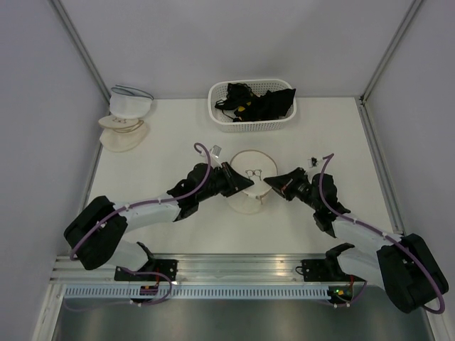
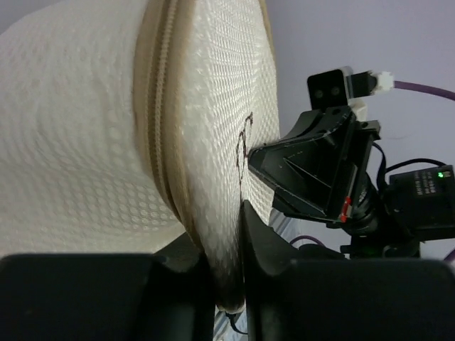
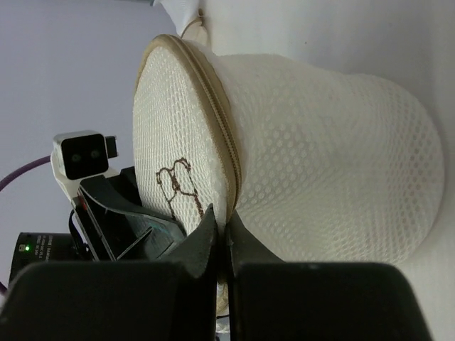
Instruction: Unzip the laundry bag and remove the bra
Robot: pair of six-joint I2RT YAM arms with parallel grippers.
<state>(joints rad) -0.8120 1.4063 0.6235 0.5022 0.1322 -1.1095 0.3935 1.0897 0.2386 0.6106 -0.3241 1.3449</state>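
The laundry bag (image 1: 250, 186), a round cream mesh dome, stands at the table's middle, lifted between both grippers. My left gripper (image 1: 242, 184) is shut on the bag's rim and mesh from the left; in the left wrist view (image 2: 226, 229) the fabric is pinched between its jaws. My right gripper (image 1: 270, 184) is shut on the rim by the zip from the right, as the right wrist view (image 3: 222, 217) shows. The zip (image 3: 222, 124) runs closed along the rim hoop where it shows. The flat face carries a brown stitched motif (image 3: 179, 186). The bra is hidden.
A white slotted basket (image 1: 222, 118) of black garments stands at the back centre. Stacked cream and white dome pouches (image 1: 125, 118) sit at the back left by the wall. A small tag (image 1: 215, 150) lies near the bag.
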